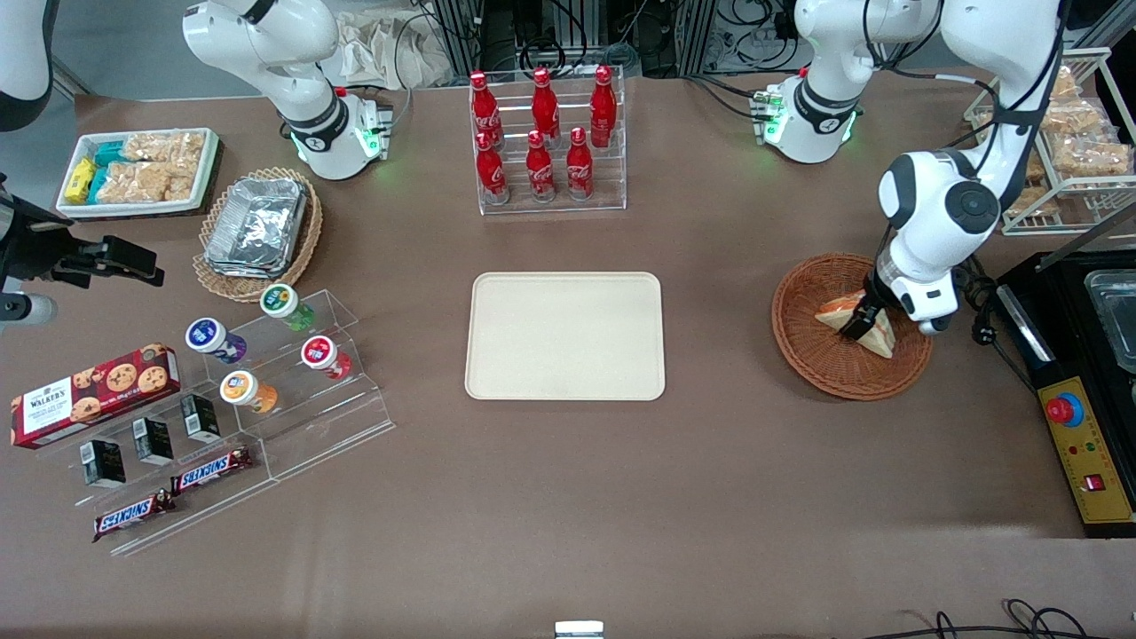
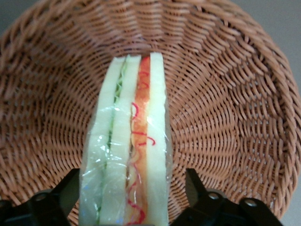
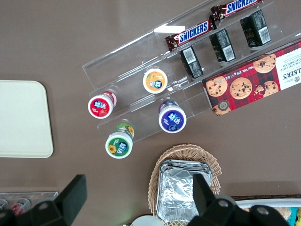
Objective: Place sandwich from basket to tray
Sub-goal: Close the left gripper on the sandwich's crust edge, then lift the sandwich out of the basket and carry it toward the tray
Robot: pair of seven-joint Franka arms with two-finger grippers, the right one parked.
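Front view. Left-arm gripper [image 1: 859, 325] lowered into the reddish-brown basket [image 1: 816, 355] at the working arm's end of the table, dark fingers [image 1: 863, 321] down at the sandwich [image 1: 880, 337]. Sandwich lying inside the basket, directly under and around the gripper, pale bread showing on either side of the fingers. Cream tray [image 1: 565, 335] flat on the table, well apart from the gripper toward the parked arm's end, nothing on it. Rack of red cola bottles [image 1: 543, 133] farther from the camera than the tray, well apart from the gripper. Clear stepped display [image 1: 293, 390] with yoghurt cups [image 1: 266, 346] and Snickers bars [image 1: 173, 493] far toward the parked arm's end.

Left wrist view. Sandwich [image 2: 129, 150] standing on edge between the two dark fingers [image 2: 66, 193], wrapped in clear film, with white bread, green and orange-red filling layers visible. Fingers apart, one on each side of the wedge, flanking it closely; contact with the film on either side not resolvable. Woven basket wall [image 2: 225, 103] curving around sandwich and gripper [image 2: 129, 193] alike.

Right wrist view. Corner of the tray [image 3: 23, 117], yoghurt cups [image 3: 136, 115], Snickers bars [image 3: 211, 21], a cookie box [image 3: 254, 77] and a tan basket of foil containers [image 3: 183, 183]; working gripper not in this view.
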